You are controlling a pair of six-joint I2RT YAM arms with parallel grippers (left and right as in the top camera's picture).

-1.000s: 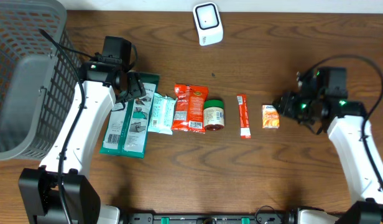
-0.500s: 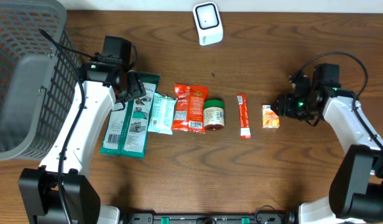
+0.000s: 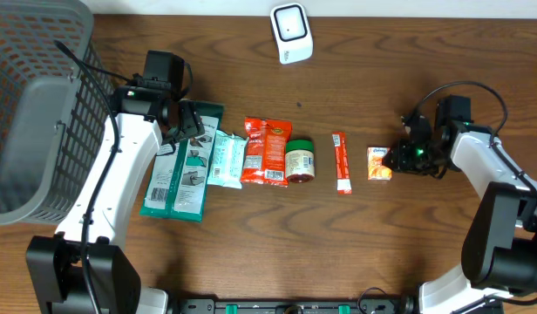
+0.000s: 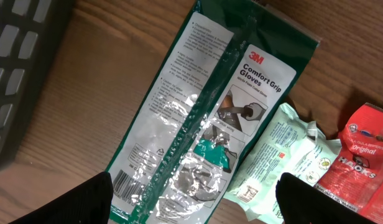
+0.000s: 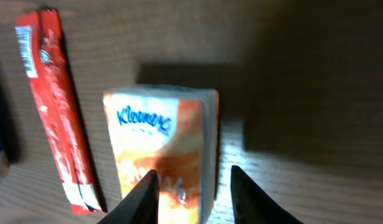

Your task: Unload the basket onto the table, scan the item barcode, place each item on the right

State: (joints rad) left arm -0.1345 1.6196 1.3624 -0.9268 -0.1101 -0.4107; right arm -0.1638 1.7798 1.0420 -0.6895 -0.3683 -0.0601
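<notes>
You're on a lab bench mocked up as a shop checkout: white barcode scanner (image 3: pixel 291 33) at the far edge of a wooden table (image 3: pixel 382 253), grey mesh shopping basket (image 3: pixel 24 52) at far left, row of retail packs (image 3: pixel 267 150) across the middle, robot arm (image 3: pixel 112 174) on either side.

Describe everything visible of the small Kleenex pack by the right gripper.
The Kleenex pack is a small, soft-looking pocket packet, orange and white with a blue logo. It lies flat on the wooden table, logo up, at the right end of the row, apart from the red stick sachet beside it. The right gripper hangs over its right edge, jaws apart, one finger across its face; contact cannot be told.
</notes>
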